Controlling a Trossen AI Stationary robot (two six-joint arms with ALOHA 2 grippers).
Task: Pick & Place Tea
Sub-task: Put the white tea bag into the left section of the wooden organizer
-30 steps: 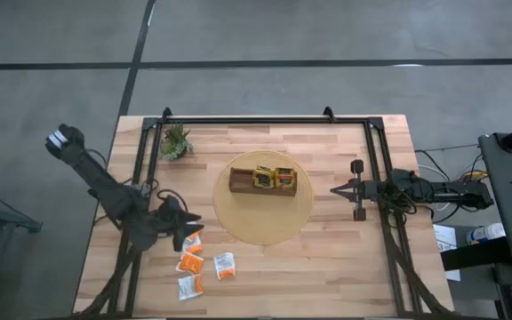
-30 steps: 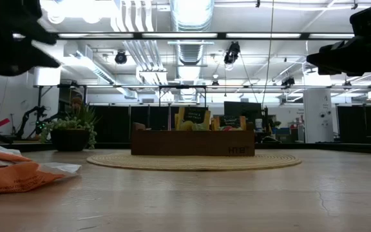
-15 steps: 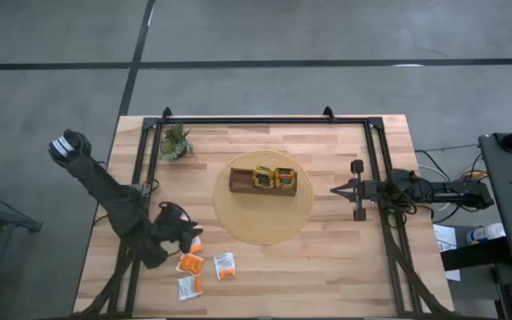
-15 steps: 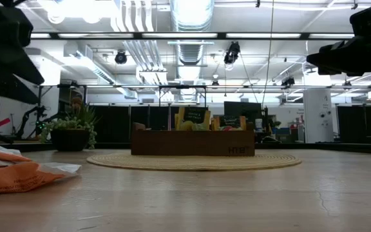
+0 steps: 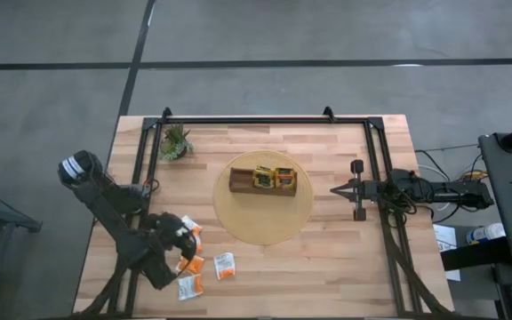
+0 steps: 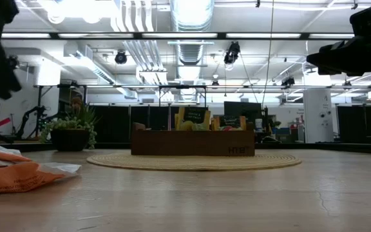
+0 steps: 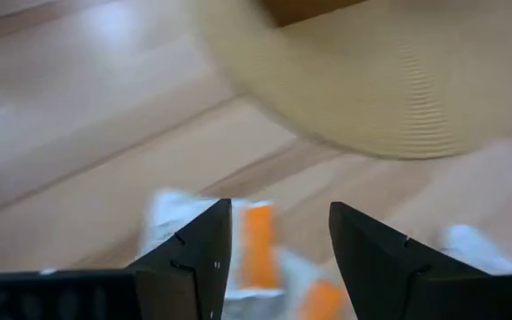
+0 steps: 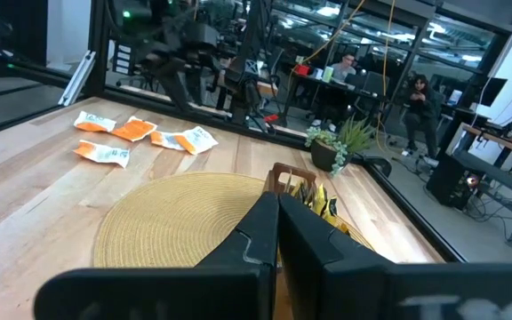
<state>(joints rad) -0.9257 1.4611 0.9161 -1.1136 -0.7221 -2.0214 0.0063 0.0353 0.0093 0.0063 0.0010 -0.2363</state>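
Reaching at the frame's lower left, the open left pincer hovers over orange tea sachets; next, descend and close.

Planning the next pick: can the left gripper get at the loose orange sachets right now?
Probably yes. The left gripper is open directly above the orange sachets on the bare table, nothing between them.

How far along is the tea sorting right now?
Done: a few yellow sachets already stand in the wooden tray on the round mat. In hand: nothing yet; the left pincer is open above the loose orange and white sachets near the table's front left. The right pincer waits shut beside the mat. Left: about five loose sachets.
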